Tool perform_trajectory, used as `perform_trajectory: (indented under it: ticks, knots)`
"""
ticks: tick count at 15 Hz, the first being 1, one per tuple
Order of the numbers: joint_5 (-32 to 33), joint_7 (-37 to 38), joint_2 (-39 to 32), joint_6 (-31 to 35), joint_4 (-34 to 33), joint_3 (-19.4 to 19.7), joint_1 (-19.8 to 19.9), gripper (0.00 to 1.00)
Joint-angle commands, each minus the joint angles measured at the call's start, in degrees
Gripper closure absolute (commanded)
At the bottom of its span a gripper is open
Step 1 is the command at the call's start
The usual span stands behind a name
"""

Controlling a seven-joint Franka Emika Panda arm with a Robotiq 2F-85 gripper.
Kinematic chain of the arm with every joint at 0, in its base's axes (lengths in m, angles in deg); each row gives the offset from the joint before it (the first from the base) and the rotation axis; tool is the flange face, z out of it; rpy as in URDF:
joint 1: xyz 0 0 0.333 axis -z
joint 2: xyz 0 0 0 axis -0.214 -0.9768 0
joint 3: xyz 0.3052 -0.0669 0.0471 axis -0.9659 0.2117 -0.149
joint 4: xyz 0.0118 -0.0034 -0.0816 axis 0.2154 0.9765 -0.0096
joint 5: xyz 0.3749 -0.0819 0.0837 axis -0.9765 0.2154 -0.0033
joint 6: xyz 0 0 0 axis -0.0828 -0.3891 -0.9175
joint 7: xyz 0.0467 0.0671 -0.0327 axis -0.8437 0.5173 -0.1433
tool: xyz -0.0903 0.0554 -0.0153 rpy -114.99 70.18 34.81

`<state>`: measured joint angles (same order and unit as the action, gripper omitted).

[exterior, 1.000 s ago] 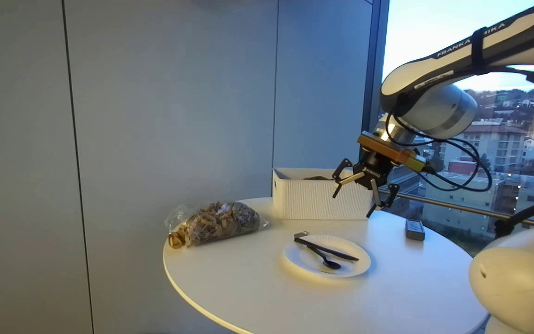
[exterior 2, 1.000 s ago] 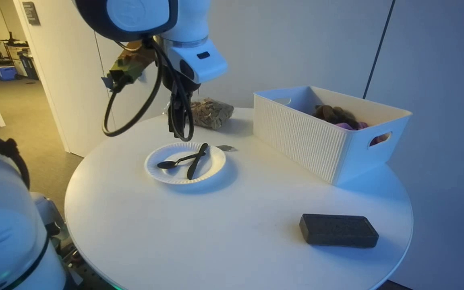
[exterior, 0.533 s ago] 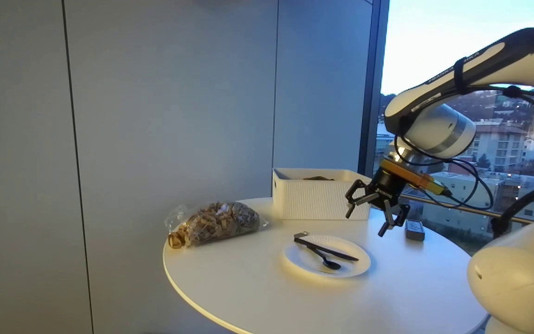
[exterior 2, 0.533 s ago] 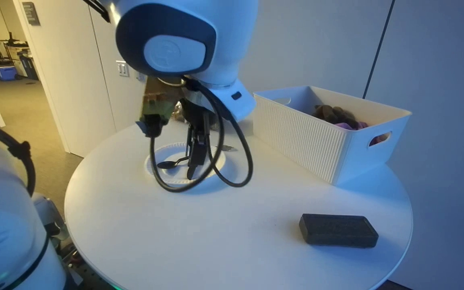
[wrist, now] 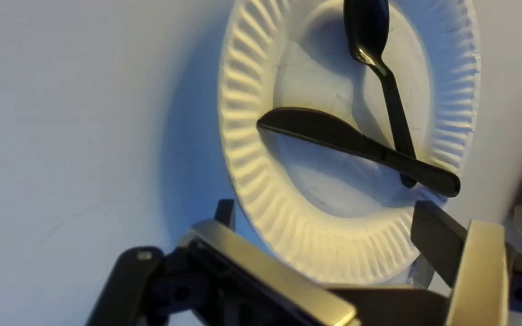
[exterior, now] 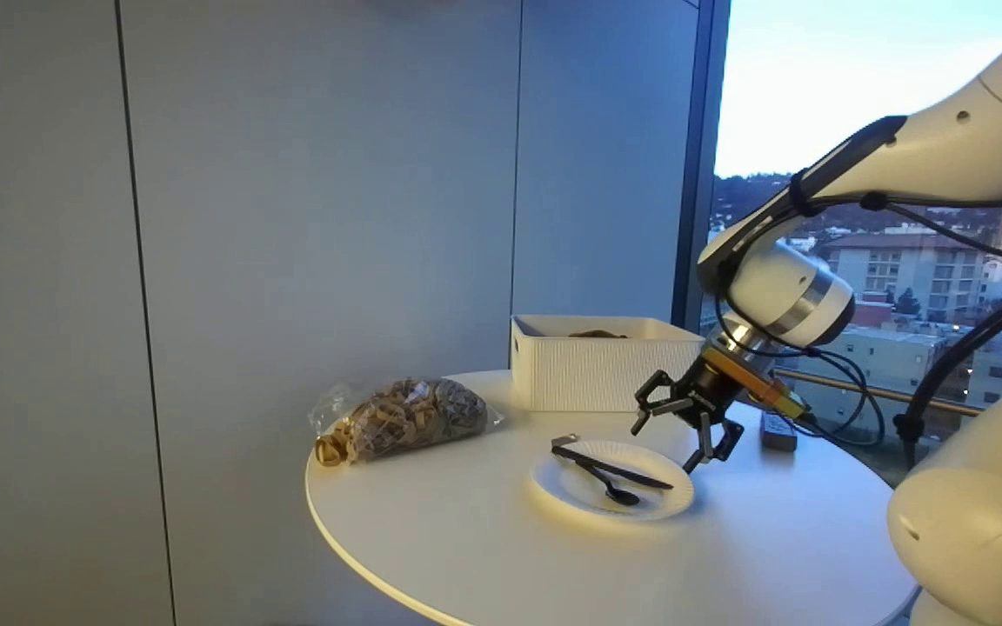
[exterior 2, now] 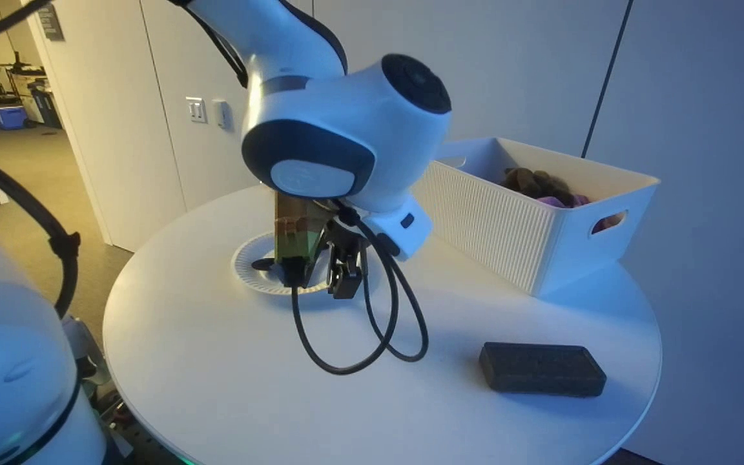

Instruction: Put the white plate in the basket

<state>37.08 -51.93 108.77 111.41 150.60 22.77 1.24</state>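
Your black two-fingered gripper [exterior: 664, 447] stands spread wide at the edge of the small, round, fluted white plate [wrist: 329, 190], though from these angles you can't be sure whether the two touch. Bearing a black plastic knife [wrist: 363, 145] crossed over a black plastic spoon [wrist: 391, 96], the plate lies on the large round white tabletop [exterior 2: 230, 361], apart from the ribbed, rectangular white basket [exterior 2: 488, 219].

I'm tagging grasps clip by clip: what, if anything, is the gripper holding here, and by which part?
Nothing is held: the gripper is open, its jaws spread apart near the rim of the white plate, which lies on the table.
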Motion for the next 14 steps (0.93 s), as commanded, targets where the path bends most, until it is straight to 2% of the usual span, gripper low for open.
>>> perform_trajectory:
  ticks: [1, 4, 5, 6, 7, 12, 14]
  knots:
    - [-9.86, -8.17, -5.81, 4.86, -0.08, 2.25, -3.41, 0.00]
    - [-15.06, -14.60, -9.46, 3.71, -1.67, 2.37, -3.30, 0.00]
    - [-16.46, -16.11, -9.91, 3.32, -2.25, 2.09, -3.22, 0.25]
    - [-17.83, -17.19, -10.25, 2.99, -2.61, 1.82, -3.19, 0.25]
    - [-18.83, -18.35, -10.73, 2.92, -3.04, 1.60, -3.08, 0.32]
    - [-19.65, -18.79, -12.78, 1.34, -4.80, 0.95, -1.59, 0.73]
    - [-19.38, -18.34, -13.69, 0.51, -5.53, 1.00, -1.04, 0.87]
